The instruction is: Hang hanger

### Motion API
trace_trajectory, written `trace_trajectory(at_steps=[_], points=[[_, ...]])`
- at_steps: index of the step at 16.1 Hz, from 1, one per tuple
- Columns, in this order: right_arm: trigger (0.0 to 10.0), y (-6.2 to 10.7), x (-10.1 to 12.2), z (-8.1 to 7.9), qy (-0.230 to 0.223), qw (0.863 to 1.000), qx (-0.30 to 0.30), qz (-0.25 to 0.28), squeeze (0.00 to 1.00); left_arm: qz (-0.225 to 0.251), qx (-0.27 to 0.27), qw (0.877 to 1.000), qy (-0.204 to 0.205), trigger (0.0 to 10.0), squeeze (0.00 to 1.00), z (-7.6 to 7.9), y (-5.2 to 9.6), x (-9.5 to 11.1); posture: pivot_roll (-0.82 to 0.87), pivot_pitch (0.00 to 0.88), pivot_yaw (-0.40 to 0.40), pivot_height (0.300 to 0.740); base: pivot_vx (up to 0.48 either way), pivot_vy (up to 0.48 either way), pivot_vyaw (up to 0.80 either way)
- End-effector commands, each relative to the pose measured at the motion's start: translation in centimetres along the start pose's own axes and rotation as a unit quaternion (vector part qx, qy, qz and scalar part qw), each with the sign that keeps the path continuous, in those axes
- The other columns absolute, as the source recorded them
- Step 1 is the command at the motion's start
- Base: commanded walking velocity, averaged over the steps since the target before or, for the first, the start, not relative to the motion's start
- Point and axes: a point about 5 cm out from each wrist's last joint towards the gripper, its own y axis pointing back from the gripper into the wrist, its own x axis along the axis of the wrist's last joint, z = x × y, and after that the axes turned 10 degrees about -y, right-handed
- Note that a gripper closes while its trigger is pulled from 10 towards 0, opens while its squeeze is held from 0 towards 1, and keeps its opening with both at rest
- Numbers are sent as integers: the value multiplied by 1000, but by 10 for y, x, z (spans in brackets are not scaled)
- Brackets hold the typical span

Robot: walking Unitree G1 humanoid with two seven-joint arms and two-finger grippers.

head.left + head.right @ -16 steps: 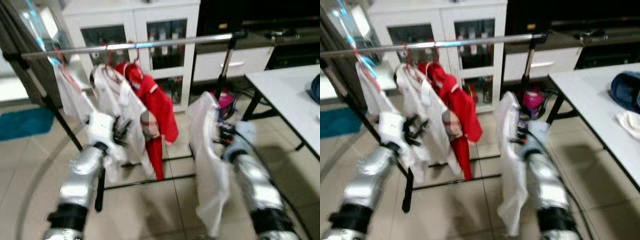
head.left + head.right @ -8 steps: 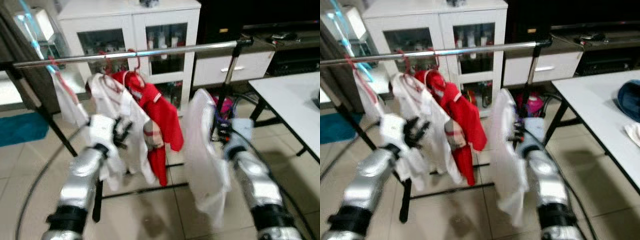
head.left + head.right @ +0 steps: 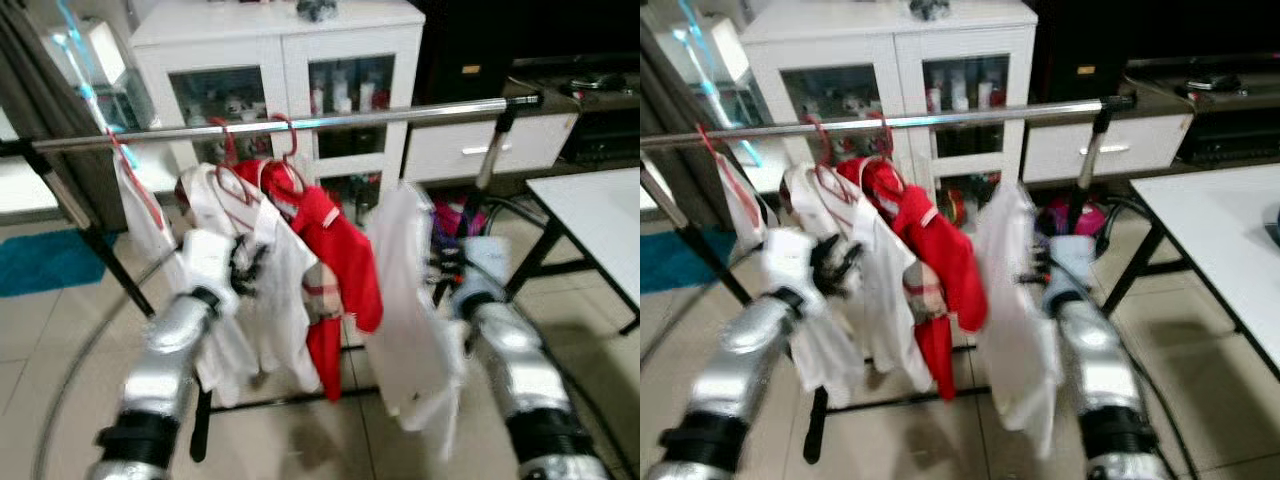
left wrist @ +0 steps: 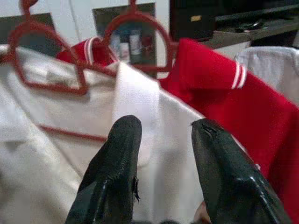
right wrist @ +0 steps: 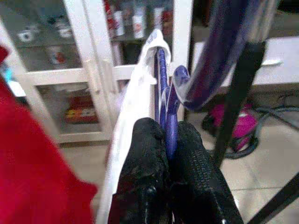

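A chrome clothes rail (image 3: 300, 122) runs across in front of me. On it hang a white shirt (image 3: 260, 270) and a red shirt (image 3: 340, 260), both on red hangers (image 4: 135, 28). My right gripper (image 5: 167, 140) is shut on a blue hanger (image 5: 163, 93) that carries a white garment (image 3: 410, 320); the garment hangs below the rail, to the right of the red shirt. My left gripper (image 4: 163, 135) is open in front of the white shirt's collar (image 4: 135, 102) and holds nothing.
A white glass-door cabinet (image 3: 290, 60) stands behind the rail. The rail's black right post (image 3: 490, 150) stands just beyond my right arm. A white table (image 3: 600, 210) is at the right. A teal mat (image 3: 45, 262) lies on the tiled floor at the left.
The camera has shifted, so the rail sits lower in view. My right gripper has brought the blue hanger and white garment closer to the rail and the red shirt. The left gripper has moved too.
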Motion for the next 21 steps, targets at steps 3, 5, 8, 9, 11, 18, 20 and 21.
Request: trace_trajectory(at_steps=[3,5,8,9,11,18,20,21], points=[[10000,-10,22,-11,16,999,28,33,0,18,1,999,-34,10000,0,-11,8,14,-33,0,25,740,349,0,0],[10000,-14,29,-11,28,998,38,38,0,21,-23,998,-50,10000,0,-12,12,20,-31,0,23,740,349,0,0],[10000,-23,49,-10,56,996,55,48,0,21,-87,994,-67,10000,0,-10,18,35,-29,0,22,740,305,0,0],[10000,-24,52,-10,56,996,56,50,0,22,-91,993,-68,10000,0,-11,17,38,-29,0,22,740,255,0,0],[10000,-33,73,-12,75,993,68,64,0,53,-107,991,-61,10000,0,-15,11,62,-30,0,24,740,0,0,0],[10000,-59,99,-19,81,993,65,50,0,75,-213,972,-72,10000,0,3,11,92,-22,0,34,740,0,0,0],[10000,-68,110,-22,65,996,43,50,0,76,-247,963,-71,10000,0,8,14,96,-4,0,38,740,0,0,0],[10000,-70,113,-23,61,996,41,52,0,75,-250,963,-71,10000,0,9,15,97,-1,0,40,740,0,0,0]])
